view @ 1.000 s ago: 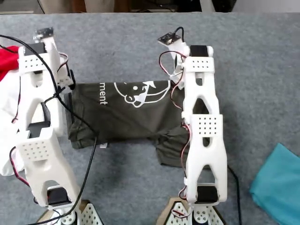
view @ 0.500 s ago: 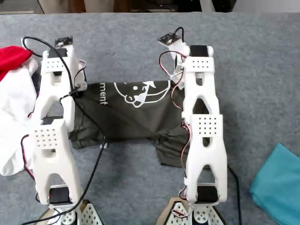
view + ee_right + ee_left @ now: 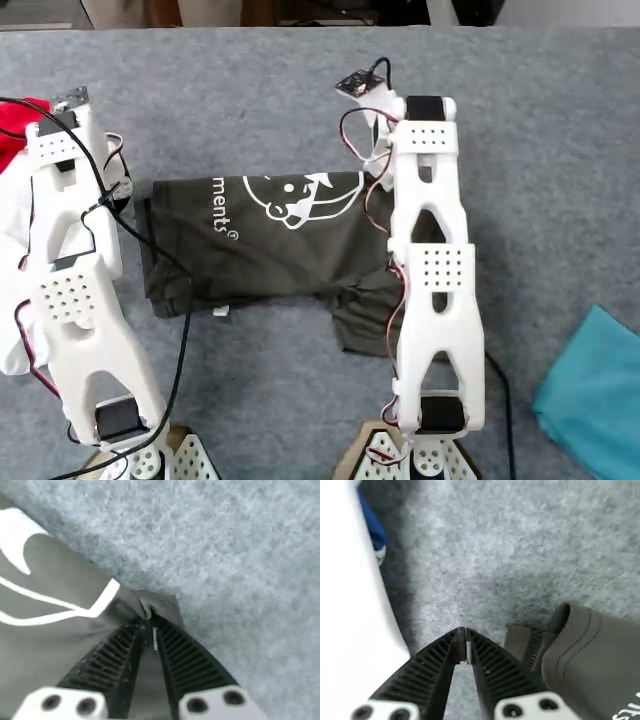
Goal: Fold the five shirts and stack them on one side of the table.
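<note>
A dark olive shirt with a white print lies partly folded on the grey carpeted table, between my two arms. My right gripper is shut on the shirt's edge at its far right corner; from above this gripper sits under the right arm's wrist. My left gripper is shut with nothing in it. It hovers over bare carpet just beside the shirt's folded far left corner without touching it. In the high view the left gripper is just off the shirt's left edge.
A white shirt and a red shirt are heaped at the table's left edge, partly under the left arm. A teal shirt lies at the near right. A bit of blue cloth shows by the white one.
The left arm swung right over the shirt's left edge, then back left off it, uncovering more of the print. The right arm has kept still, but the shirt's left part has shifted.
</note>
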